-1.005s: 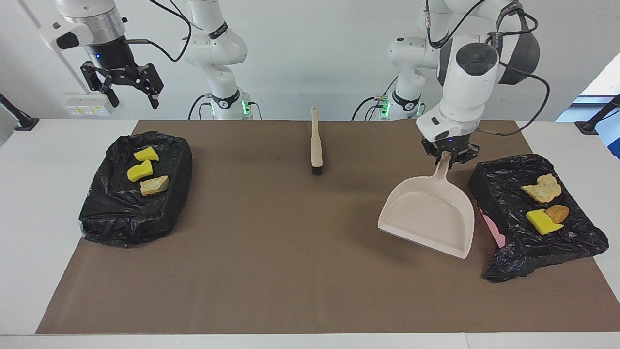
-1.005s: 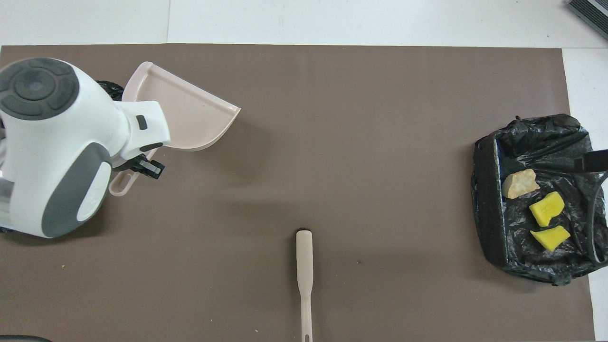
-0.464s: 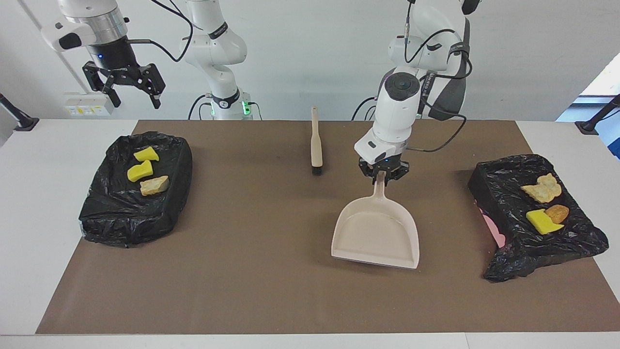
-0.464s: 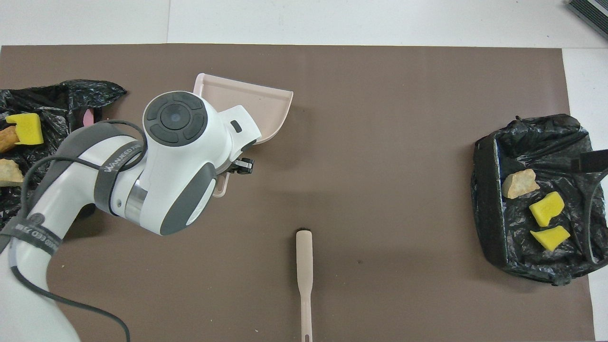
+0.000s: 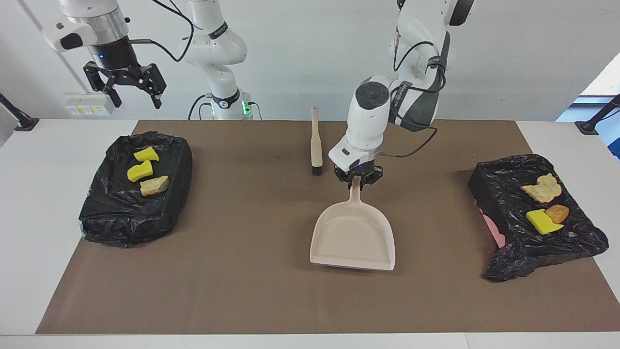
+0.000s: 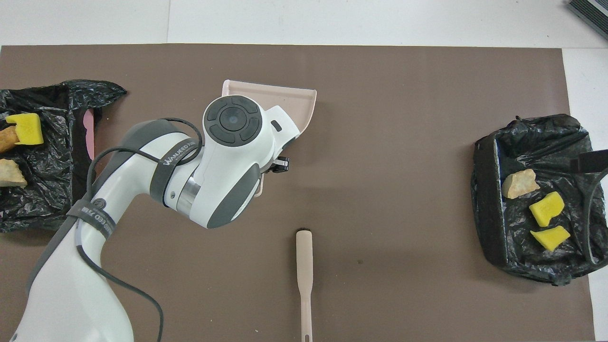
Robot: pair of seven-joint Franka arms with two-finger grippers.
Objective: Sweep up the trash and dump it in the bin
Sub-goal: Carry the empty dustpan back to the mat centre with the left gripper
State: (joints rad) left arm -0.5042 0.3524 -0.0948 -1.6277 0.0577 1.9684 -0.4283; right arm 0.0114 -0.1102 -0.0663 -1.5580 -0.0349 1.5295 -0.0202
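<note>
Facing view: the left gripper point(image 5: 357, 177) is clamped on the handle of the beige plastic dustpan point(image 5: 353, 236), a smooth, scoop-shaped tray with a raised rim, held over the middle of the brown mat point(image 5: 242, 291); the forearm points steeply down. The slim beige brush point(image 5: 316, 143) lies flat on the mat nearer to the robots. The trash sits in two crinkled black bag-lined bins: three chunks point(image 5: 145, 170) in the bin point(image 5: 131, 213) at the right arm's end, three chunks point(image 5: 543, 203) in the bin point(image 5: 533, 252) at the left arm's end. The right gripper point(image 5: 128, 86) waits raised above the right arm's end of the table, fingers spread apart, holding nothing.
</note>
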